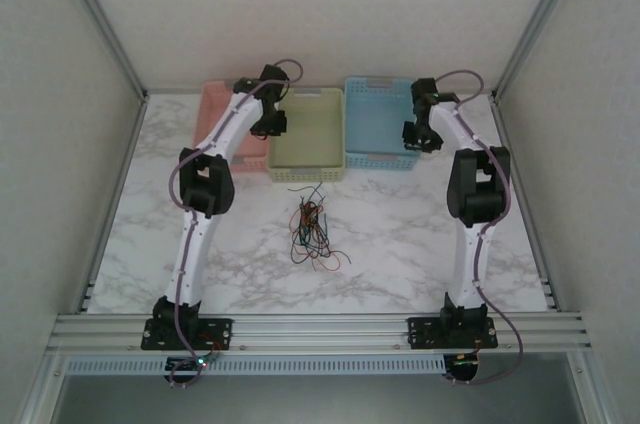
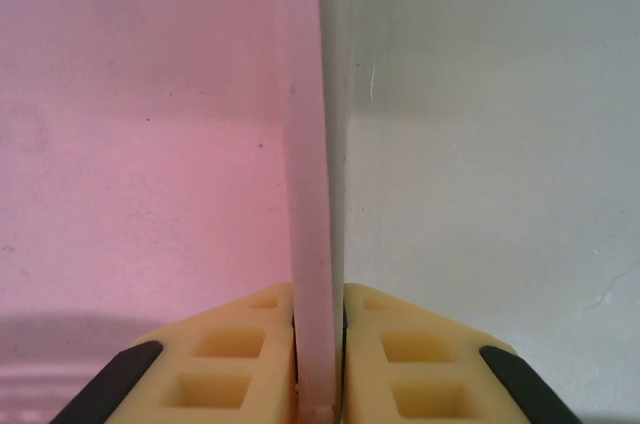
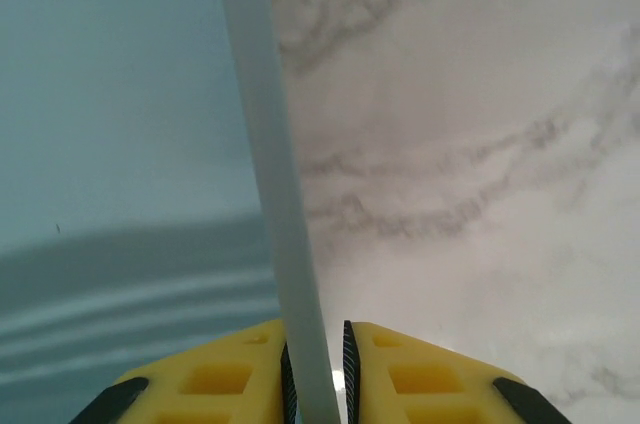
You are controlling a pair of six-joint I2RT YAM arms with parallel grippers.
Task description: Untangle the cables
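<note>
Cables point(image 1: 312, 229): one loose knot of black, red-brown and green wire, lying on the table toward the arm bases from both grippers.
Left gripper point(image 2: 319, 294): clamped on the side wall of the pink basket point(image 2: 150, 144), a yellow finger pressed against each face of it.
Right gripper point(image 3: 316, 329): jaws stand narrow astride the side wall of the blue basket point(image 3: 100, 94). One pad is on the wall, and a sliver seems to show at the other, so I cannot tell whether the grip is firm.
Beside the grippers: the green basket point(image 1: 310, 134) sits between the two, to the right of the left one and to the left of the right one.
Way to the cables: back from the basket row onto the open marble table point(image 1: 420, 244). They are nearward and rightward from the left gripper, nearward and leftward from the right one, and touch neither.
Long axis: the knot runs roughly from the green basket's front toward the bases, with stray ends fanning out at the near end.
Nearer arm: the left, by my eye, since the knot lies closer to its side of the middle.
Judgement: neither arm can reach for the wires until it lets go of its basket wall.
</note>
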